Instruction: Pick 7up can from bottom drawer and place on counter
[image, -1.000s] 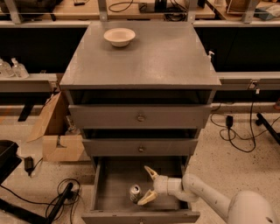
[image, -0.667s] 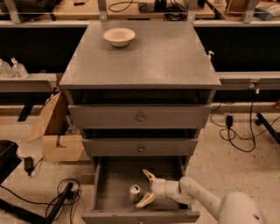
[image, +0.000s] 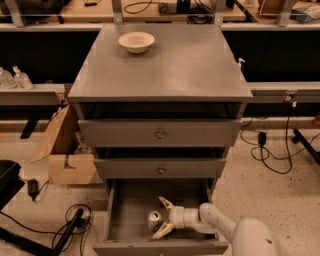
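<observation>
The bottom drawer of the grey cabinet is pulled out. The 7up can stands upright inside it, near the middle front, its shiny lid showing. My gripper reaches into the drawer from the right on a white arm. Its two pale fingers are spread open, one behind and one in front of the can's right side, close to it but not closed on it. The counter is the flat grey top of the cabinet, well above.
A cream bowl sits at the counter's back left. The two upper drawers are partly open. A cardboard box and black cables lie on the floor to the left. More cables lie to the right. Wooden workbenches stand behind.
The gripper has moved a little to the left, toward the can, with its fingers still spread. The can has not moved.
</observation>
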